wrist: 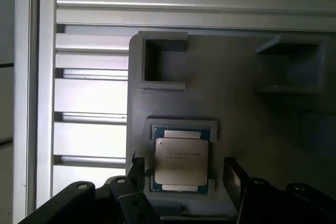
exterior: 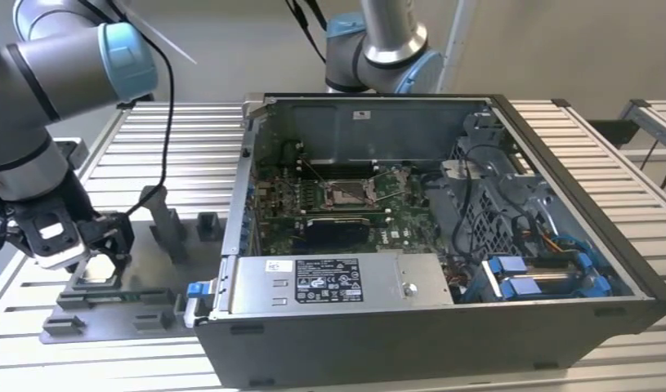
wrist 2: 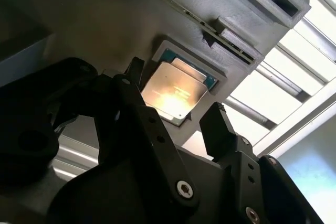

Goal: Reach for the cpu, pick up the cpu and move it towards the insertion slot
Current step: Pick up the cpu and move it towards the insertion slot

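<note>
Cpu [wrist: 181,156] lies flat, silvery top up, seated in a square recess of the grey fixture plate [wrist: 252,124], its edges parallel to the recess walls; we see it as nearly square, with no clear long axis. Around it the gripper [wrist: 184,169] hangs with fingers [wrist: 137,174] spread apart, one beside each of two opposite edges. The plate rests on the slatted table [exterior: 191,139] at the exterior view's left of the computer case [exterior: 420,335], well apart from the insertion slot [exterior: 349,192] inside.
</note>
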### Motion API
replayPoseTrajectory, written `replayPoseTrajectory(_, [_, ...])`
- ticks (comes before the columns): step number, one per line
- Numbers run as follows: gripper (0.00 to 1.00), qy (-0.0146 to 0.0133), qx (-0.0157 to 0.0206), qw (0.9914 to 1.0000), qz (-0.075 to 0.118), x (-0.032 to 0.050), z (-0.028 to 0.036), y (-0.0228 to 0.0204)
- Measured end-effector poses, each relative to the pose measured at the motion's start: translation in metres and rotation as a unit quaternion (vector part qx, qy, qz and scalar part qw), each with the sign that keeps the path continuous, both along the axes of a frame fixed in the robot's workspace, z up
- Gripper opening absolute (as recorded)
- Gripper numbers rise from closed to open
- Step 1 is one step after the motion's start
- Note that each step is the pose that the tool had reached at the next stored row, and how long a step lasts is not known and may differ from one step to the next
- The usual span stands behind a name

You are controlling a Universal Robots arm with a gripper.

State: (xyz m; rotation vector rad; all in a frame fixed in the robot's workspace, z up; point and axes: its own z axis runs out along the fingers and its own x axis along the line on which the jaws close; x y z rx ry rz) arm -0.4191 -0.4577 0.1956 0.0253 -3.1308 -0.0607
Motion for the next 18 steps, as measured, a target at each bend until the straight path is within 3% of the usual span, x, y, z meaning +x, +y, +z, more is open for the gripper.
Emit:
replayPoseTrajectory(8, [1.00, -0.0001, -0.0004, 1.00000, -0.001, -0.0001, -0.0079, 0.0014])
replayPoseTrajectory(18, [1.00, 0.0000, -0.0001, 1.00000, -0.001, -0.0001, -0.0081, 0.0014])
